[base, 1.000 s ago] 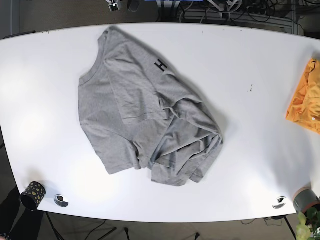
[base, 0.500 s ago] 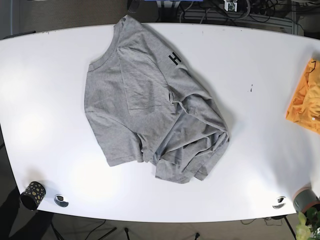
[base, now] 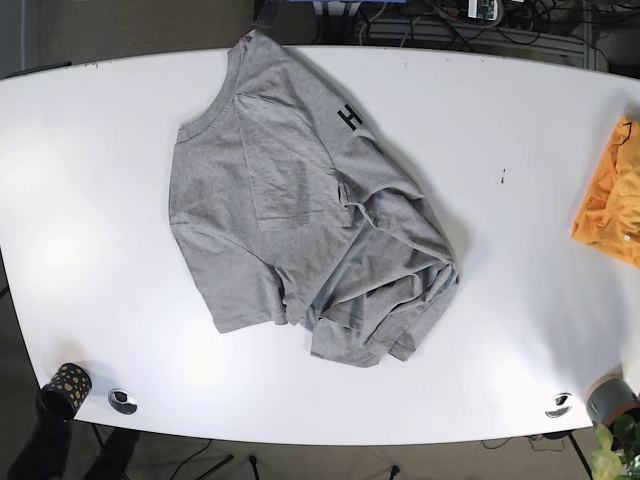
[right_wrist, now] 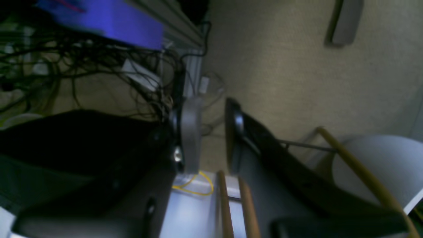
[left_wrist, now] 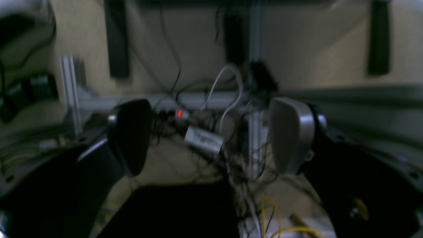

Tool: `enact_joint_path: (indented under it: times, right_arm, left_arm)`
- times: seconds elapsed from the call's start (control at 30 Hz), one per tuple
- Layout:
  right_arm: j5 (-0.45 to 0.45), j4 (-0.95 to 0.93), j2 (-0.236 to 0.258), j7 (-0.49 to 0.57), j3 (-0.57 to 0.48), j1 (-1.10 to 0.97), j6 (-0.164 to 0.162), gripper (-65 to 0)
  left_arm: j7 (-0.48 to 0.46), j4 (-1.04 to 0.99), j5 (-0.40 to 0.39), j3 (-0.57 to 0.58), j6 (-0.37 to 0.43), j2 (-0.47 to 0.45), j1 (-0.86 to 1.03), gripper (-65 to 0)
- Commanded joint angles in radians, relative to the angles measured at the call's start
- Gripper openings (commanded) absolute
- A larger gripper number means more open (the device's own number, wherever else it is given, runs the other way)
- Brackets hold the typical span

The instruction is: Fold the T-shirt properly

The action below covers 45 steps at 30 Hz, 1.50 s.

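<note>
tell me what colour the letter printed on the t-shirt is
Black, an "H" on the grey T-shirt; it shows best in the base view.

The place looks like a robotics lab or a test room. A large white table (base: 520,330) stands on a beige carpet floor (right_wrist: 281,66). Behind the table there are aluminium frame profiles (left_wrist: 71,89) and many loose cables (left_wrist: 231,155) in a tangle, with a small red light (left_wrist: 179,113) among them. A blue panel (right_wrist: 105,19) sits on the frame. Nothing here looks like a home.
</note>
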Motion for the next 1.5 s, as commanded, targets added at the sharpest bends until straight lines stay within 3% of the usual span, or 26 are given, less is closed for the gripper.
enact_joint_path:
  times: [0.0, 0.1, 0.33, 0.57, 1.03, 1.13, 1.27, 1.47]
  right_arm:
    - [0.003, 0.078, 0.002, 0.014, 0.002, -0.060, 0.003, -52.6]
    - [0.057, 0.139, 0.004, 0.014, 0.004, -0.071, -0.003, -52.6]
    - [0.252, 0.266, 0.007, 0.014, 0.117, -0.071, 0.006, -52.6]
    - [0.369, 0.348, 0.025, 0.014, 0.163, -0.047, 0.006, -52.6]
    - [0.404, 0.366, 0.025, 0.004, 0.159, 0.204, 0.006, -51.8]
    - [0.405, 0.386, 0.025, -0.091, 0.163, 0.276, 0.005, -47.9]
    - [0.405, 0.415, 0.020, -0.236, 0.185, 0.378, 0.005, -36.0]
    - [0.407, 0.421, 0.019, -0.381, 0.197, 0.524, 0.005, -33.8]
  left_arm:
    - [-0.022, 0.088, -0.005, -0.002, 0.001, -0.021, 0.023, -13.9]
    - [-0.022, 0.143, -0.005, -0.002, 0.001, -0.025, 0.026, -13.9]
    - [-0.026, 0.169, -0.006, -0.010, 0.003, -0.027, -0.037, -13.9]
    - [-0.026, 0.168, -0.006, -0.050, 0.003, -0.019, -0.167, -13.9]
    - [-0.022, 0.163, -0.005, -0.051, 0.003, -0.016, -0.445, -13.9]
    - [-0.020, 0.163, -0.002, -0.050, 0.003, -0.016, -0.487, -13.9]
    - [-0.020, 0.162, 0.001, -0.050, 0.001, -0.016, -0.525, -13.9]
    - [0.036, 0.162, -0.003, -0.051, 0.001, -0.016, -0.565, -13.9]
